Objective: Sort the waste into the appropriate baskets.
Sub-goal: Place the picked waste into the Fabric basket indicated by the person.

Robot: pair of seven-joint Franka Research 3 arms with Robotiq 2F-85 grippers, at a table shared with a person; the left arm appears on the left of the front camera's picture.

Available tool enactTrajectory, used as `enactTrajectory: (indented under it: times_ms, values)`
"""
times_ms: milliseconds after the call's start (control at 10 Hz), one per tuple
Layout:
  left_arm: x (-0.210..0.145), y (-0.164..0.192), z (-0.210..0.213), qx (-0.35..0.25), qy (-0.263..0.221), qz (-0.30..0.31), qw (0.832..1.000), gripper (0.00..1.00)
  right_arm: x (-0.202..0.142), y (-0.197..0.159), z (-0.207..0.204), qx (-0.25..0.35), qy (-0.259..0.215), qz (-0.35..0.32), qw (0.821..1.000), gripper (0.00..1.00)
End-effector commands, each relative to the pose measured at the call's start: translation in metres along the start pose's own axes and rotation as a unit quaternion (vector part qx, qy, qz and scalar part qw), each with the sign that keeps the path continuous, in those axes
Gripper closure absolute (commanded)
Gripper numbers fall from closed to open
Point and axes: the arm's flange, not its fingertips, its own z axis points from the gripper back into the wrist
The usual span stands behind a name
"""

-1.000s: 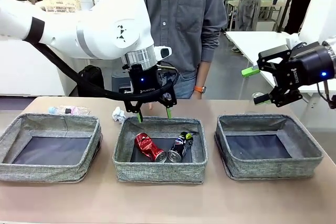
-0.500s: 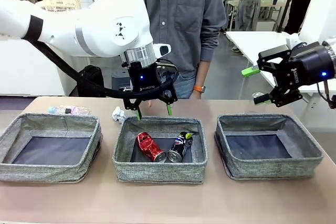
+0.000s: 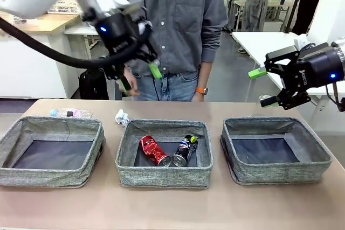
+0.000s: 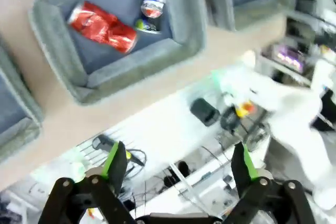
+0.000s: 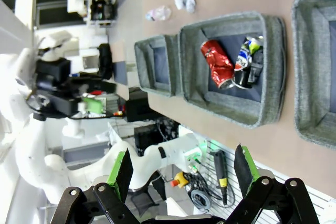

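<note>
A crushed red can and a crushed dark can lie side by side in the middle basket. Both the red can and the dark can appear far below in the left wrist view. My left gripper hangs open and empty, high above the table's far edge, in front of the person. Beyond the right basket, my right gripper is raised, open and empty. Crumpled white paper rests on the table behind the middle basket's back left corner, and a clear plastic bottle behind the left basket.
A person in a grey shirt stands at the far side, behind the middle basket. The right wrist view looks down on the middle basket, the paper and the bottle. Bare tabletop runs along the front of the baskets.
My left gripper has risen from just above the middle basket, up and to the left. The cans lie as before. The right arm has not moved.
</note>
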Motion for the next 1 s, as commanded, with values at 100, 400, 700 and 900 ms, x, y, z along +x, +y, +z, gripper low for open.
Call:
enactTrajectory:
  times_ms: [100, 400, 700, 900]
  values:
    - [-0.043, 0.077, 0.043, -0.135, -0.094, 0.036, 0.986, 0.00, 0.002, 0.001, 0.001, 0.000, 0.005, 0.003, 1.000, 0.00]
    - [-0.128, 0.158, 0.066, -0.236, -0.246, 0.085, 0.936, 0.00, 0.002, 0.001, 0.001, 0.000, 0.005, 0.003, 1.000, 0.00]
    - [-0.139, 0.205, 0.035, -0.262, -0.244, 0.135, 0.924, 0.00, 0.002, 0.001, 0.001, 0.000, 0.005, 0.003, 1.000, 0.00]
    - [-0.110, 0.216, 0.014, -0.281, -0.183, 0.136, 0.932, 0.00, 0.002, 0.001, 0.001, 0.000, 0.005, 0.003, 1.000, 0.00]
